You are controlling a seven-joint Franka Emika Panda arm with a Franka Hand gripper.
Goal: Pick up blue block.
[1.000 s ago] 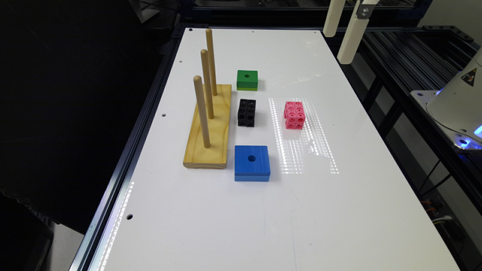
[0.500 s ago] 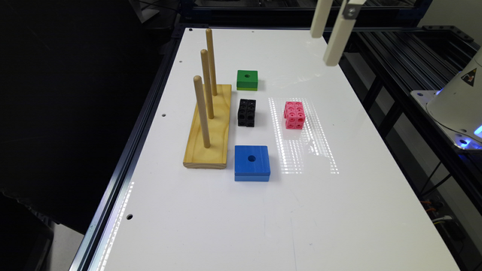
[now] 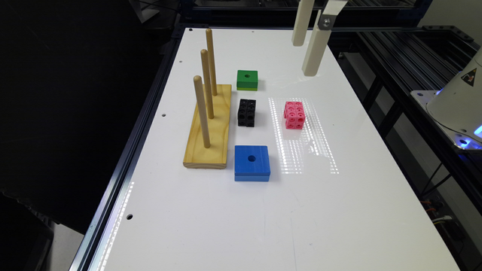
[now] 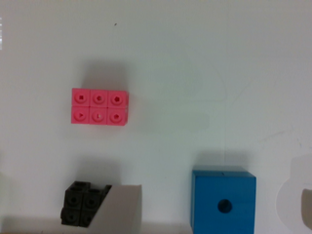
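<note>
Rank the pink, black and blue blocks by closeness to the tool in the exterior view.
Tool hangs over the table's far end.
1. Pink block, just below it in the picture.
2. Black block, toward the exterior view's left.
3. Blue block, nearest the camera.

Exterior high, oblique — wrist straight down, nearer

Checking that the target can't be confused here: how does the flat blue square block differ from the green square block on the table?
The flat blue square block is clearly larger than the green square block. Blue versus green in colour. The blue one lies beside the near end of the wooden peg base; the green one sits farther back, beyond the black cube cluster. Both are flat squares with a round centre hole, lying flat on the white table, untouched.
</note>
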